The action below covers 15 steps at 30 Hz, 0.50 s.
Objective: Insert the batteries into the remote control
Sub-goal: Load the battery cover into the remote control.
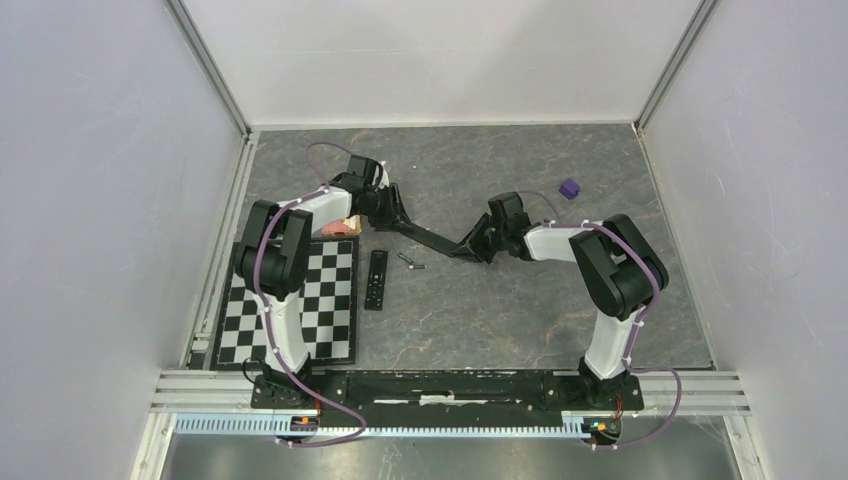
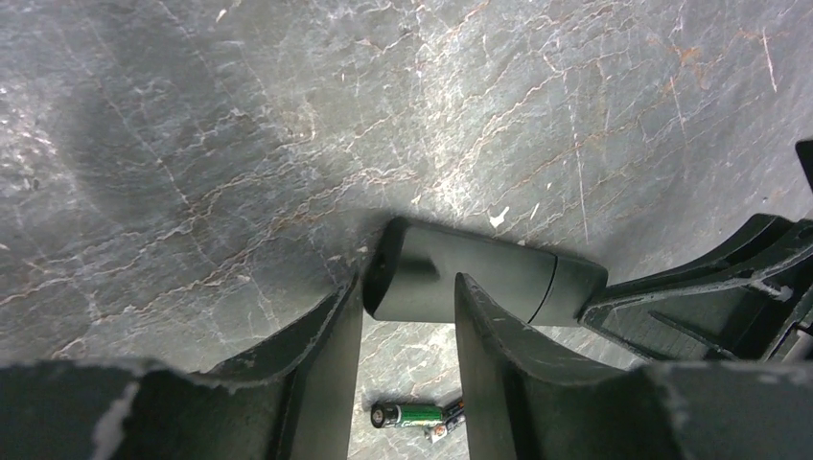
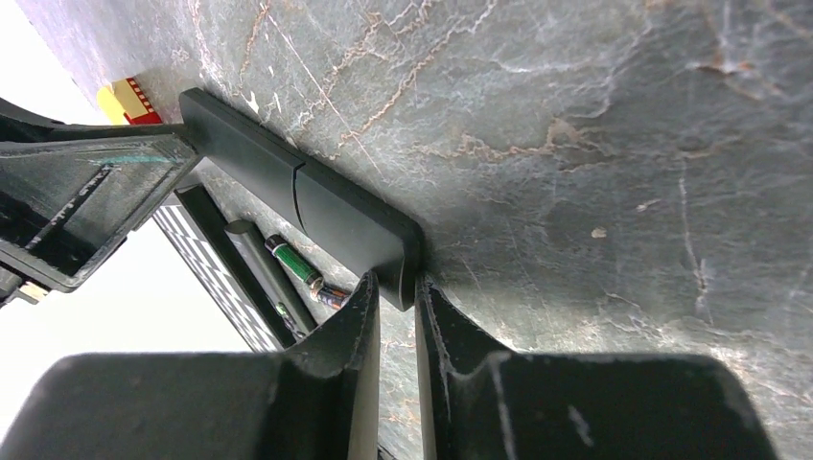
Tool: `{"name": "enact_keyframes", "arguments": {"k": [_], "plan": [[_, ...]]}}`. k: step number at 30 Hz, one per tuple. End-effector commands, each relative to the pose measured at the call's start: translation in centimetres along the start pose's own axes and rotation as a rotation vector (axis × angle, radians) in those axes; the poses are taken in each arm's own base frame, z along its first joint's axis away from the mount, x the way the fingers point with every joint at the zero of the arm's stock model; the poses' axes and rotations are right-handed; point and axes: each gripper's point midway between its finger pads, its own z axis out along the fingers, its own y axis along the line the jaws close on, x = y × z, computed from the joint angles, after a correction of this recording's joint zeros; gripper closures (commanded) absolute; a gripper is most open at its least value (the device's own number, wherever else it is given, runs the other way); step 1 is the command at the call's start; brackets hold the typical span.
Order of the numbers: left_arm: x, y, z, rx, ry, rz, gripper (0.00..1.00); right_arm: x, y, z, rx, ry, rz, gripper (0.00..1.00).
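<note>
My right gripper holds the black remote control (image 1: 432,238), seemingly a little above the table. My left gripper (image 2: 407,287) is closing across the width of one end of the remote (image 2: 489,278). My right gripper (image 3: 396,283) is shut on the thin edge of the other end of the remote (image 3: 307,187). The plain back faces the cameras, with the cover seam closed. Two batteries lie loose on the table (image 1: 410,262): a green one (image 2: 417,415) and a black-and-orange one (image 2: 447,426). They also show in the right wrist view (image 3: 292,261).
A twin black remote (image 1: 376,279) lies flat beside the batteries, next to a checkerboard mat (image 1: 300,300). A red and yellow object (image 1: 340,228) sits under the left arm. A purple cube (image 1: 570,187) stands at the back right. Walls enclose the table.
</note>
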Motion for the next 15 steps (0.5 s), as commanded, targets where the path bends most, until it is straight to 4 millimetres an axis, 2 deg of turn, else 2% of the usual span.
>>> {"name": "enact_keyframes", "arguments": {"k": [1,8,15], "plan": [[3.5,-0.3,0.5,0.026,0.083,0.018,0.56,-0.7,-9.4,1.5,0.34,-0.084,-0.014,0.85],[6.1,-1.2,1.3,0.067,0.135,0.023,0.68,-0.9,-8.4,2.4,0.367,-0.093,-0.091,0.88],[7.6,-1.2,1.7,0.084,0.161,0.018,0.7,-1.6,-8.3,3.4,0.458,-0.099,-0.146,0.84]]}}
